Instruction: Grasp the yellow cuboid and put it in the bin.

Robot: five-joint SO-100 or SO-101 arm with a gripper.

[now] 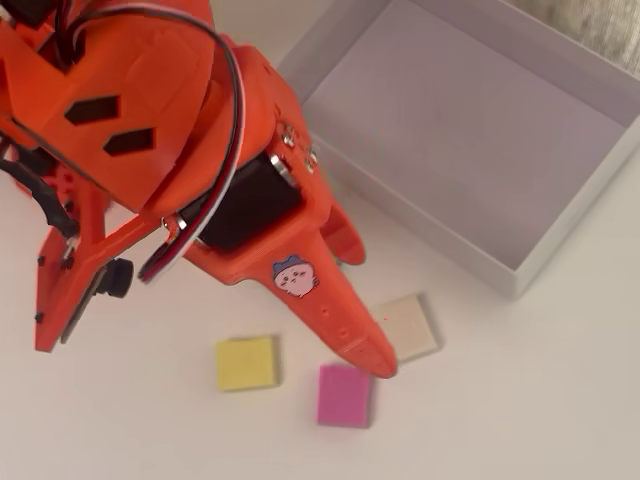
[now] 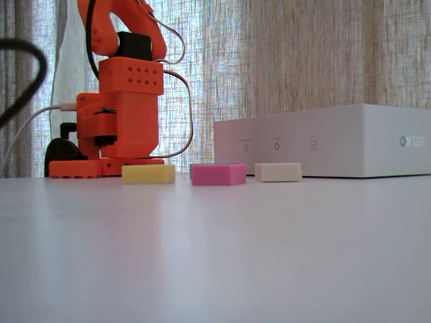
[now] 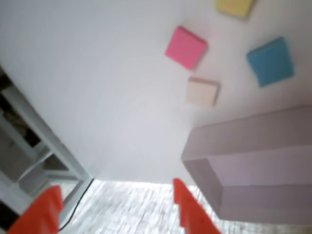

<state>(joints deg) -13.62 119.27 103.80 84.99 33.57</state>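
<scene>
Nothing is done yet. The bin point(image 1: 560, 245) is seen empty. The claw point(image 3: 117, 209) is held spread, nothing pinched, high above the worktop point(image 1: 520, 400). The yellow cuboid point(image 1: 247, 362) is left flat on the worktop beside the pink block point(image 1: 344, 395), near-square, no clear long axis, edges slightly skewed overhead.

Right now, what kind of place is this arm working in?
Probably a home or hobby tabletop by a window, not a factory. A sheer curtain hangs behind the white table, where small foam blocks, among them the yellow cuboid, lie beside a white cardboard bin.
</scene>
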